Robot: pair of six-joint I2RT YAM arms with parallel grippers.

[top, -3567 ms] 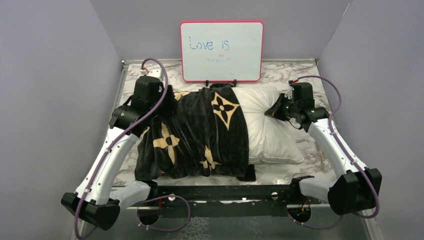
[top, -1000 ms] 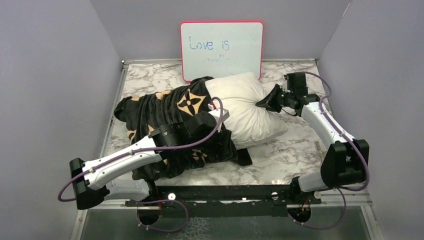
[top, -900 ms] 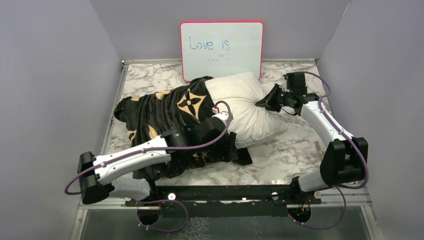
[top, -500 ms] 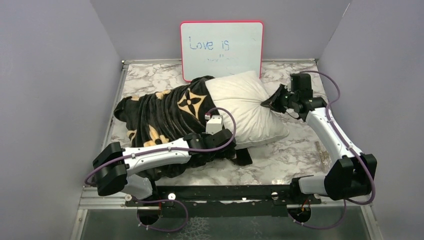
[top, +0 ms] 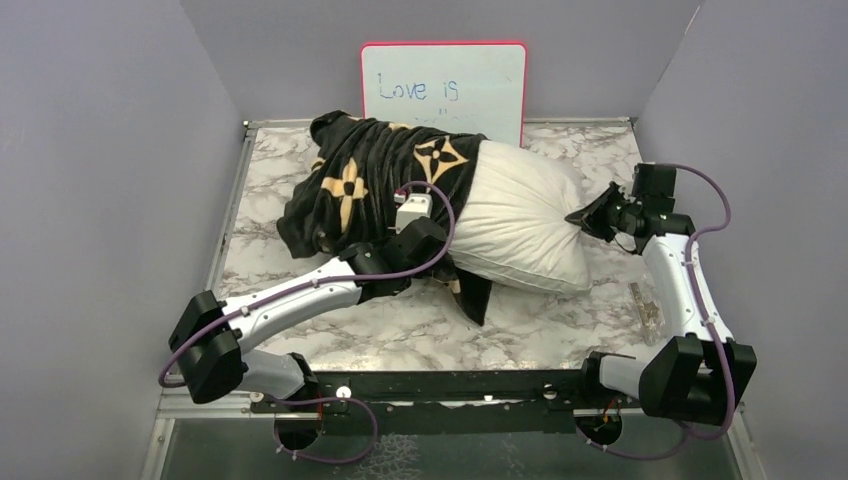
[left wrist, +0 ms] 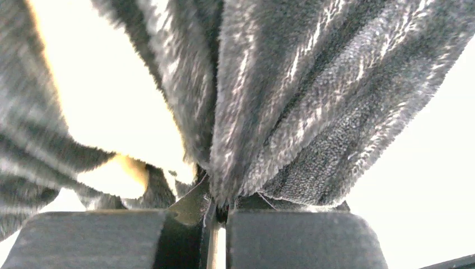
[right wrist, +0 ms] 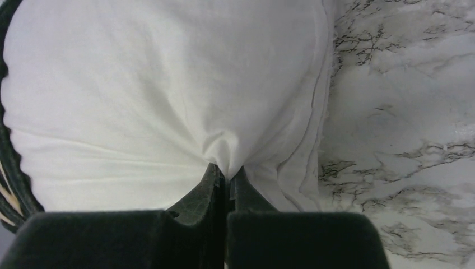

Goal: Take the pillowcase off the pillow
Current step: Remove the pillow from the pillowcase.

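Pillowcase (top: 370, 190) edge pinched in left gripper (left wrist: 218, 210), bare pillow (top: 520, 215) end in right gripper (right wrist: 227, 180)

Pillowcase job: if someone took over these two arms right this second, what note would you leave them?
Left gripper: shut on a fold of the pillowcase.
Right gripper: shut on the bare end of the pillow.
The pillow lies on the table, left part inside the case, right part bare.
Done: about half uncovered.
To do: pull the two apart until the case slips off.
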